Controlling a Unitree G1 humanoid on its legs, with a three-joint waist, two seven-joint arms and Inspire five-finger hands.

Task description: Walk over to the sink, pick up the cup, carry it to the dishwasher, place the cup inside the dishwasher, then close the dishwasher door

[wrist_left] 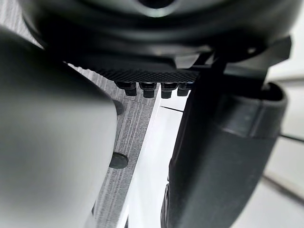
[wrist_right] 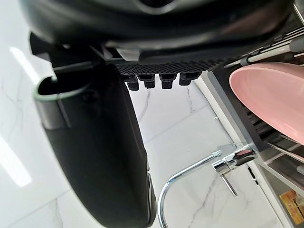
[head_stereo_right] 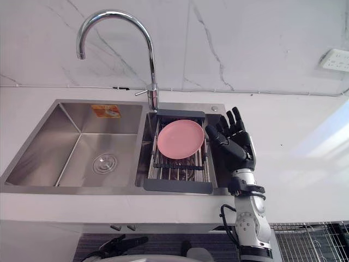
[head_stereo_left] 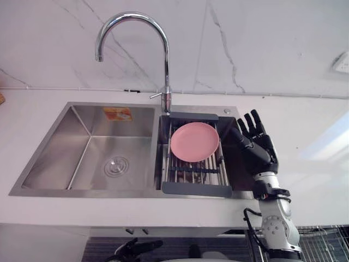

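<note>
Below the table's (head_stereo_left: 311, 136) front edge, at the near left, the left robot hand (head_stereo_left: 136, 248) hangs low with its fingers loosely stretched out, holding nothing. Toward the near right corner, also under that edge, part of a wire rack (head_stereo_left: 324, 240) shows.

Over the front edge, right of centre, the right robot hand (head_stereo_left: 260, 144) is raised above the right end of the sink (head_stereo_left: 49, 164). Its fingers are straight and spread, pointing away toward the back edge, and they grip nothing. It stands just beside a drying rack (head_stereo_left: 196, 188) without touching it.

The steel sink is set into the white table and has two parts. The wide left basin holds a round drain (head_stereo_left: 116, 166) in its floor and an orange sticker (head_stereo_left: 118, 114) on its far wall. The drying rack, with a dark frame and metal bars, spans the narrower right basin. A pink plate (head_stereo_left: 194, 141) lies on the far half of its bars, tilted slightly.

Behind the rack, at the sink's back rim, a chrome faucet (head_stereo_left: 163, 49) rises and arches over to the left. A white marble wall (head_stereo_left: 245, 43) closes off the table's back edge, with a white socket (head_stereo_left: 342, 63) at the far right.
</note>
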